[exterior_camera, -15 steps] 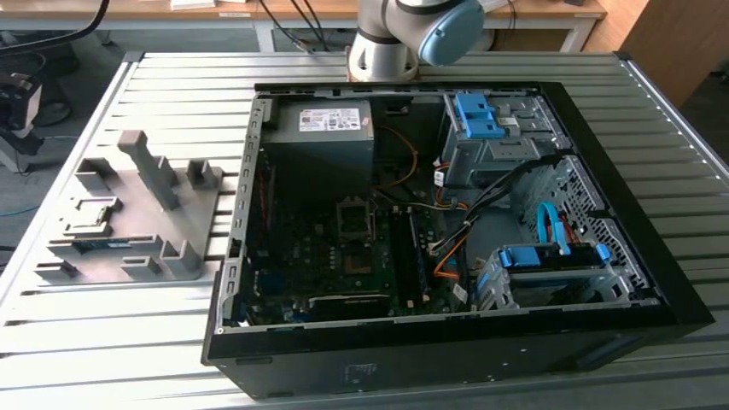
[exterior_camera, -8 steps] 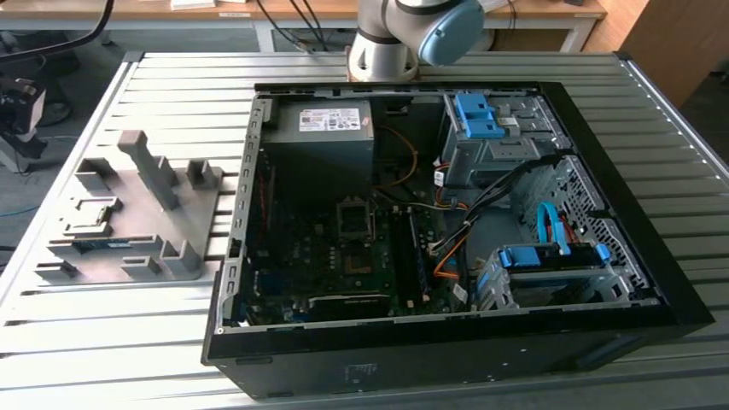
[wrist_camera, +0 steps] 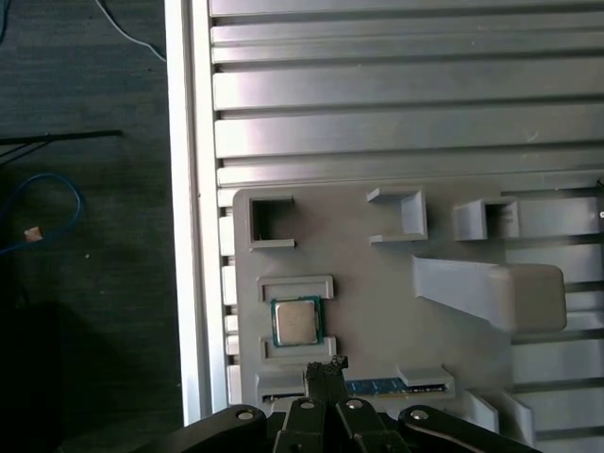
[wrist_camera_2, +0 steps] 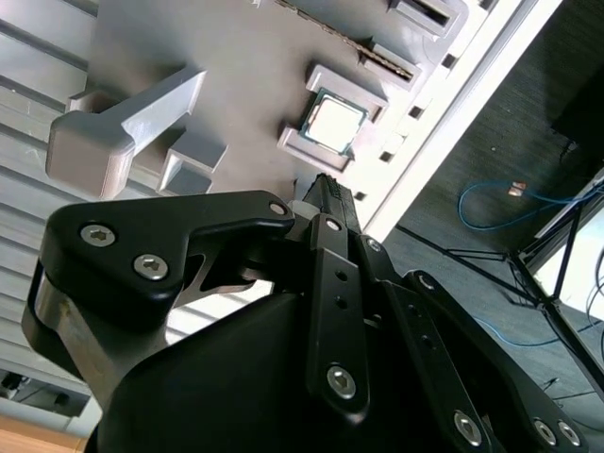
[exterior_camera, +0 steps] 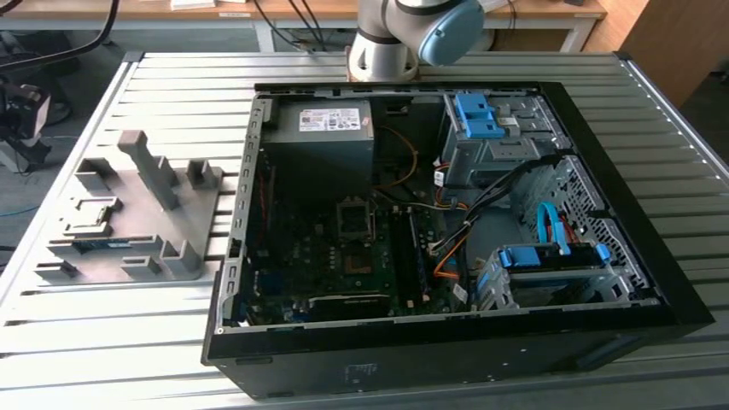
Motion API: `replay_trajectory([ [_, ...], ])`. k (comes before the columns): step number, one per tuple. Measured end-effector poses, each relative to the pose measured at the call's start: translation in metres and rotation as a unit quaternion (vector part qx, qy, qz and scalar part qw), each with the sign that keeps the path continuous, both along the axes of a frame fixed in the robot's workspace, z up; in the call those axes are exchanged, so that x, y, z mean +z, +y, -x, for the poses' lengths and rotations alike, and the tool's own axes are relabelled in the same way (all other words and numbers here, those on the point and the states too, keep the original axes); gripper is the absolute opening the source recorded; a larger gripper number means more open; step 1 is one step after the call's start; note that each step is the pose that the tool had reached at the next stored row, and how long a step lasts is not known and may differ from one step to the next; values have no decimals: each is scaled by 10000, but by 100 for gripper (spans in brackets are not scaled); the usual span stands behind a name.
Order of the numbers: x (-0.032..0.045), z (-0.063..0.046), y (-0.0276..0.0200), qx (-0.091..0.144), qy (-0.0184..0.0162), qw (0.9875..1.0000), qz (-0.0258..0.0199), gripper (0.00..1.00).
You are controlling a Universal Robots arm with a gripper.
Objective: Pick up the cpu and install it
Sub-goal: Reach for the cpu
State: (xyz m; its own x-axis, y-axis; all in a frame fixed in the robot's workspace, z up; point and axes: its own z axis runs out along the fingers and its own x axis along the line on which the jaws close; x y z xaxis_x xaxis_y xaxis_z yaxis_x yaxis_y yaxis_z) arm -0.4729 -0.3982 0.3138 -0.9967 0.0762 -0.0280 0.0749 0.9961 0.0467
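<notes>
The cpu point(wrist_camera: 296, 322), a small square chip with a silver lid and green rim, lies flat in a framed pocket of the grey parts fixture point(wrist_camera: 377, 302). In the second wrist view the cpu point(wrist_camera_2: 333, 124) lies just beyond my black fingers. My gripper point(wrist_camera: 326, 366) hangs above the fixture, a little to one side of the chip and not touching it. The fingers are shut with nothing between them. In the exterior view the fixture point(exterior_camera: 142, 224) stands left of the open computer case point(exterior_camera: 456, 222), whose motherboard socket point(exterior_camera: 355, 220) is a dark rectangle.
A blue-green memory stick point(wrist_camera: 392, 386) lies in a fixture slot beside the gripper. A tall grey post point(wrist_camera: 491, 288) rises from the fixture. The slatted metal table's edge point(wrist_camera: 193, 236) runs close to the fixture. Cables point(exterior_camera: 490, 213) and blue drive bays point(exterior_camera: 552, 256) crowd the case's right half.
</notes>
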Motion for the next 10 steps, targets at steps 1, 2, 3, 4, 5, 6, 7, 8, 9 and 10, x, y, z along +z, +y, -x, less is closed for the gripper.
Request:
replay_trajectory([
  [1, -10, 0, 0, 0, 0, 10000, 0, 10],
  [2, -18, 0, 0, 0, 0, 10000, 0, 10],
  [3, -27, 0, 0, 0, 0, 10000, 0, 10],
  [4, -35, 0, 0, 0, 0, 10000, 0, 10],
  [5, -43, 0, 0, 0, 0, 10000, 0, 10],
  [6, -52, 0, 0, 0, 0, 10000, 0, 10],
  [7, -60, 0, 0, 0, 0, 10000, 0, 10],
  [8, -69, 0, 0, 0, 0, 10000, 0, 10],
  [9, -77, 0, 0, 0, 0, 10000, 0, 10],
  [10, -85, 0, 0, 0, 0, 10000, 0, 10],
])
